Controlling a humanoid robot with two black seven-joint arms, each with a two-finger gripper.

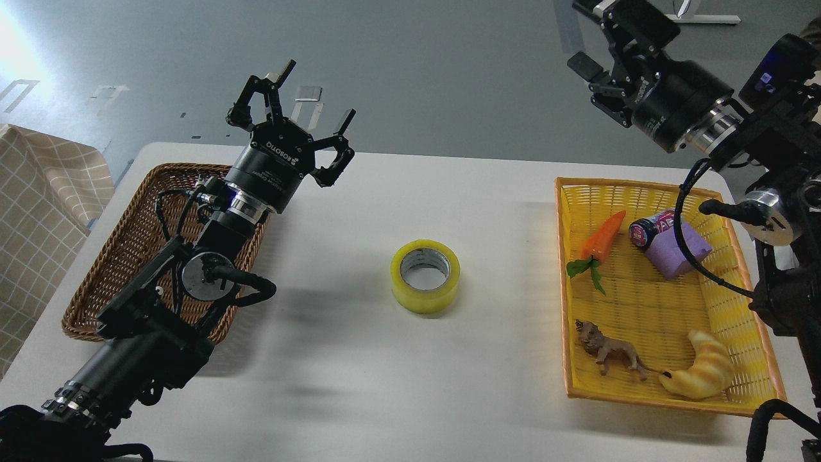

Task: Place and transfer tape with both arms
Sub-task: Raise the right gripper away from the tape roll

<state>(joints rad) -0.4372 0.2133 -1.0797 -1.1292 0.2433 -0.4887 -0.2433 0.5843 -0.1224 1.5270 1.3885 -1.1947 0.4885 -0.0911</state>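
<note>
The tape [425,276], a yellow roll with a grey-white core, lies flat on the white table [359,192] at its middle, with nothing touching it. My left gripper [314,95] is open and empty, raised above the table's far left, to the upper left of the tape. My right gripper [582,35] is high at the top right, beyond the table's far edge and far from the tape. Its fingers stand apart and hold nothing.
A brown wicker basket [128,256] lies under my left arm. A yellow basket [563,321] at the right holds a carrot [603,237], a purple block [680,250], a can [646,231], a toy lion [609,353] and a croissant toy [702,372]. A chequered cloth [32,212] is at the left.
</note>
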